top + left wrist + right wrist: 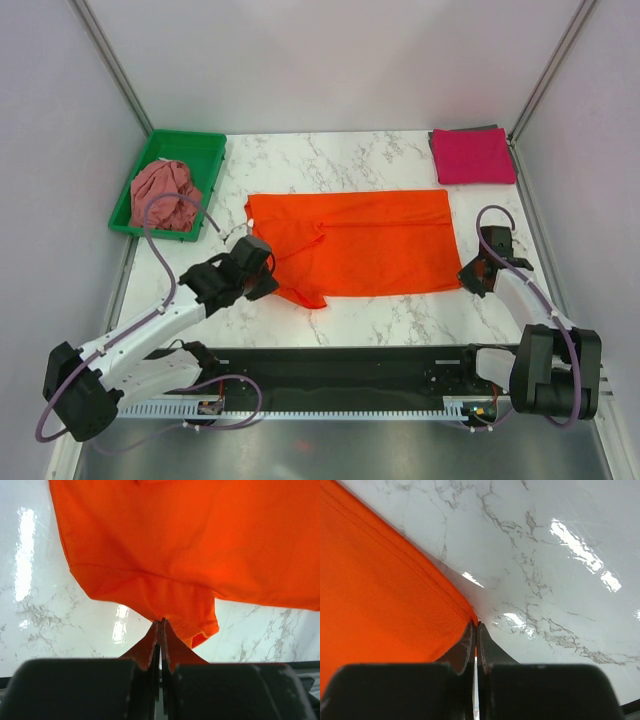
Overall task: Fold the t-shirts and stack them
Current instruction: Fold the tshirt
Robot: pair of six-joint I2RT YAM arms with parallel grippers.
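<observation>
The bright orange t-shirt (360,240) lies spread across the middle of the marble table. My left gripper (262,282) is shut on its near left edge, by the sleeve; the left wrist view shows the orange cloth (200,545) pinched at the fingertips (161,626). My right gripper (466,278) is shut on the shirt's near right corner; the right wrist view shows that corner (385,605) held between the fingertips (475,627). The magenta-pink t-shirt (472,155) lies folded at the far right. The dusty rose t-shirt (165,193) is crumpled in the green tray (205,150).
The green tray stands at the far left against the wall. Grey enclosure walls close in the table on the left, back and right. A black rail (340,368) runs along the near edge between the arm bases.
</observation>
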